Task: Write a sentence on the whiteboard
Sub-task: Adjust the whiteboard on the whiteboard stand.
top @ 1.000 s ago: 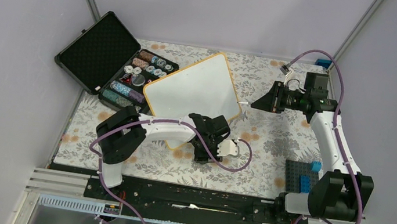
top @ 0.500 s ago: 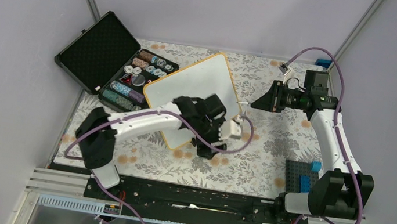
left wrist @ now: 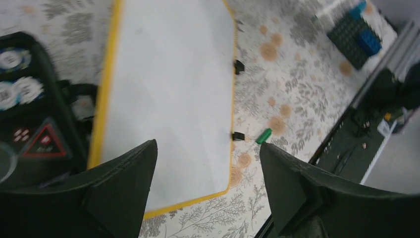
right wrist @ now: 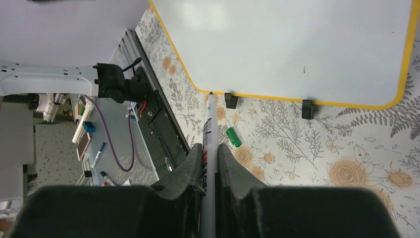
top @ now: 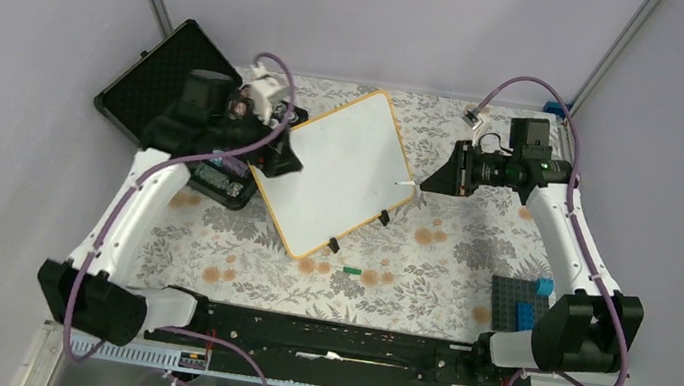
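Left arm (top: 128, 213) now over case (top: 145, 90) at whiteboard's (top: 341, 173) edge; marker (right wrist: 209, 144) clearest wrist-side.

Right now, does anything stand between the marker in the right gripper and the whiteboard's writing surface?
Nothing visible does. The marker, held in the right gripper, points at the rim of the whiteboard, whose face is bare. The green cap lies on the table, off the board.

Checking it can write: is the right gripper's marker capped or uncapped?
Uncapped: the marker shows a bare tip, and a green cap lies on the table.
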